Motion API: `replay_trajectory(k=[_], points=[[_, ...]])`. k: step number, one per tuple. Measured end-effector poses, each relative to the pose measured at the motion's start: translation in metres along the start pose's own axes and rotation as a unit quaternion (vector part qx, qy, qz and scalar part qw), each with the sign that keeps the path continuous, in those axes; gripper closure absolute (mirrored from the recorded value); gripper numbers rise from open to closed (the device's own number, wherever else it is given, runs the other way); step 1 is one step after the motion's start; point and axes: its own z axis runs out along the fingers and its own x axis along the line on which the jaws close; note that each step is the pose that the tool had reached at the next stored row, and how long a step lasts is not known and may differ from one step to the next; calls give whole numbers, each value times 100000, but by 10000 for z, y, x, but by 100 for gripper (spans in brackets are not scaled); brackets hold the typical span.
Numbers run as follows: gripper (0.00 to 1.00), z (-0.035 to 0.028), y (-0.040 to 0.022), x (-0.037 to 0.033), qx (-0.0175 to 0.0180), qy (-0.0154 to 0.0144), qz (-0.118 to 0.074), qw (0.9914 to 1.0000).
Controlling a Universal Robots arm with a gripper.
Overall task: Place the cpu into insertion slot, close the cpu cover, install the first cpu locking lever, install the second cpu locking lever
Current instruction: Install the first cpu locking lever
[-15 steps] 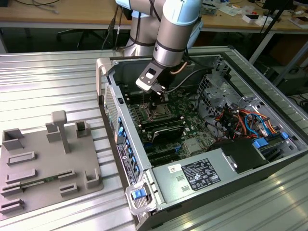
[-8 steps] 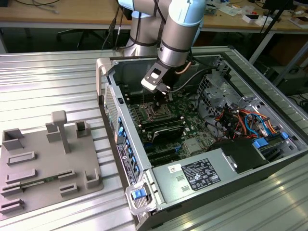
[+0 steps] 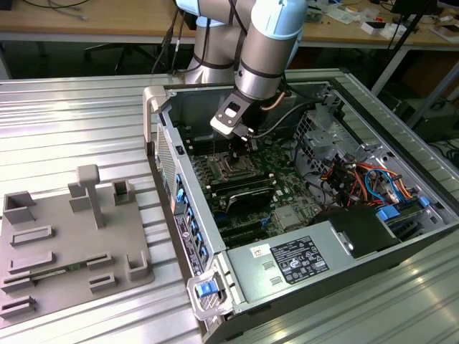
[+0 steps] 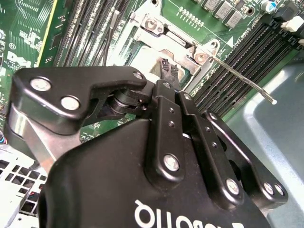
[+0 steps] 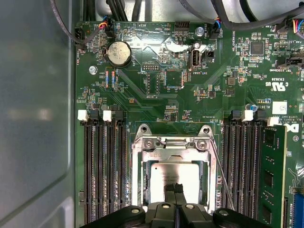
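Note:
In the first wrist view the cpu (image 5: 173, 172) lies in the insertion slot (image 3: 228, 170), its dull silver top showing through the cut-out of the cpu cover (image 5: 140, 161). The cover's silver frame lies flat around it. My gripper (image 5: 174, 189) hangs just over the near edge of the chip, its two black fingertips (image 4: 164, 71) pressed together with nothing between them. A thin metal locking lever (image 4: 242, 78) slants out from one side of the socket, its free end away from the frame. The exterior view has the gripper (image 3: 236, 153) inside the open computer case, directly above the socket.
Long black memory slots (image 5: 102, 166) flank the socket on both sides, with a green memory module (image 5: 271, 180) beside one bank. A coin battery (image 5: 118, 53) sits farther along the board. The power supply (image 3: 301, 261), cable bundles (image 3: 366, 179) and case walls (image 5: 33, 118) surround the board. A grey fixture plate (image 3: 64, 244) lies outside.

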Motion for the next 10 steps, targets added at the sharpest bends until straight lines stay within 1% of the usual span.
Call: replay_trajectory(k=[4, 6, 8, 10], points=[[89, -2, 0, 0, 4, -15, 2, 100000], [89, -14, 0, 0, 0, -16, -3, 100000], [89, -52, -2, -2, 3, -79, -2, 100000], [89, -103, -3, -5, 14, -119, -2, 100000]])
